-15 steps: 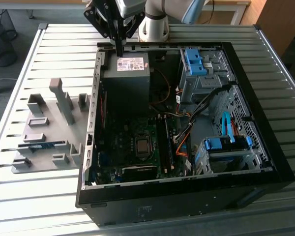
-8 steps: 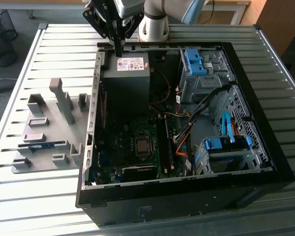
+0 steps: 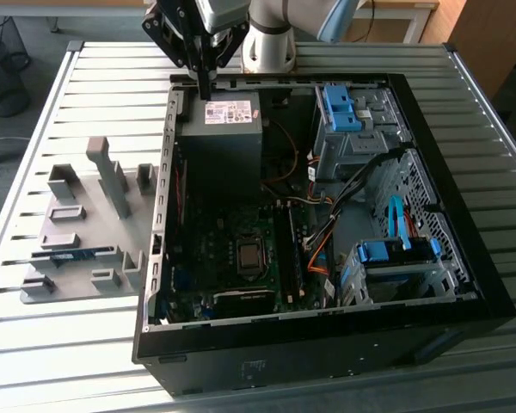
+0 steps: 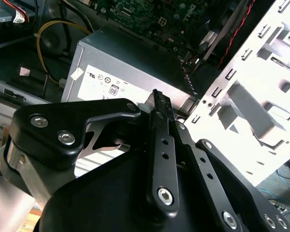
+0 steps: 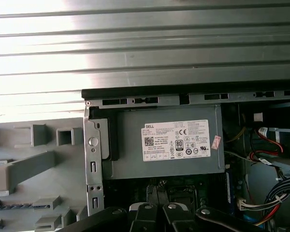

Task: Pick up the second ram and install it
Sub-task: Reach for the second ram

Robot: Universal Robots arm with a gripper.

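Note:
The second ram (image 3: 74, 254) is a slim blue stick lying in a slot of the grey holder (image 3: 86, 225) on the table, at the exterior view's left of the computer case. My gripper (image 3: 205, 89) hangs shut and empty above the case's back rim, over the grey power supply (image 3: 220, 131), well away from the ram. In the second wrist view the black fingers (image 4: 159, 108) meet at their tips above the power supply (image 4: 111, 72). The first wrist view has the gripper (image 5: 157, 213) at the picture's edge, with the power supply (image 5: 164, 140) beyond it.
The open black computer case (image 3: 447, 258) lies on a slatted metal table (image 3: 86, 95). Inside are the motherboard (image 3: 232, 258) with long memory slots (image 3: 288, 249), cable bundles, and blue drive brackets (image 3: 396, 251). The robot's base (image 3: 271, 39) stands behind the case.

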